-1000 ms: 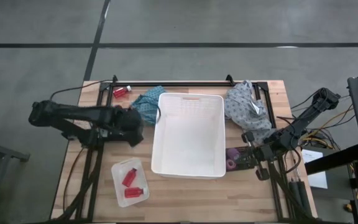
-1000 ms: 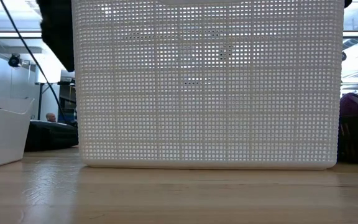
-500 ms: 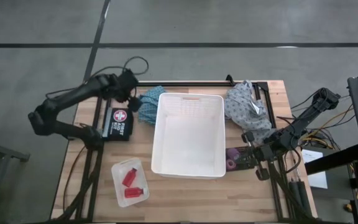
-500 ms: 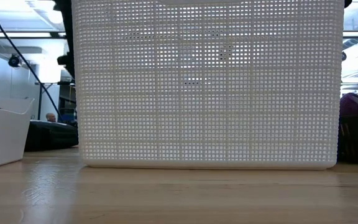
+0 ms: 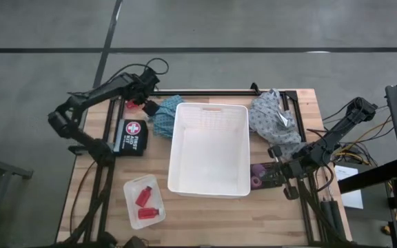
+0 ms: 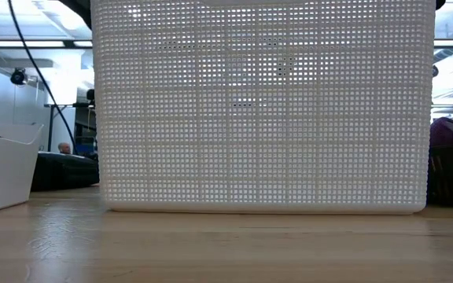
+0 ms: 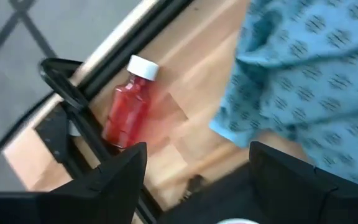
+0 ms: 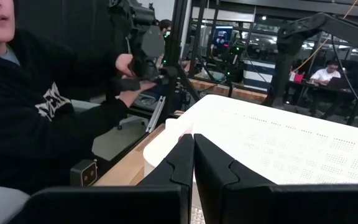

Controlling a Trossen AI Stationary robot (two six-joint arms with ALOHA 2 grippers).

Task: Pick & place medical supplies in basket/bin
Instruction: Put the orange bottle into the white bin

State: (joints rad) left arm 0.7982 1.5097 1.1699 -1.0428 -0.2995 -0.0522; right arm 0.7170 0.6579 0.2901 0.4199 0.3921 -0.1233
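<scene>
Left gripper [image 5: 145, 105] was at the far left corner of the table, over the red bottle [image 7: 129, 103] lying there. Its fingers [image 7: 112, 180] stood well apart, nothing between them, touching nothing; the bottle with its white cap lay just ahead of them on the wood, beside the black frame rail. In the high view the arm covered most of that bottle.

Right gripper [image 5: 276, 171] waited at the right near side, next to the white basket [image 5: 242, 155]. Fingers [image 8: 179, 163] pressed together, holding nothing.

Teal cloth [image 5: 163, 114] was bunched against the basket's far left corner, just beside the left gripper. Grey cloth [image 5: 272, 117] bunched off the far right corner. Purple rolls [image 5: 257, 175] sat between the basket and the right gripper, partly hidden by it. Small translucent tray [image 5: 131, 189] at the near left held two red bottles [image 5: 145, 204]. A black first-aid pouch [image 5: 131, 136] lay left of the basket.

Low view was almost all basket wall [image 6: 258, 102]; neither gripper could be made out there. A person in a dark sleeve [image 8: 48, 118] showed in the right wrist view beyond the table.
</scene>
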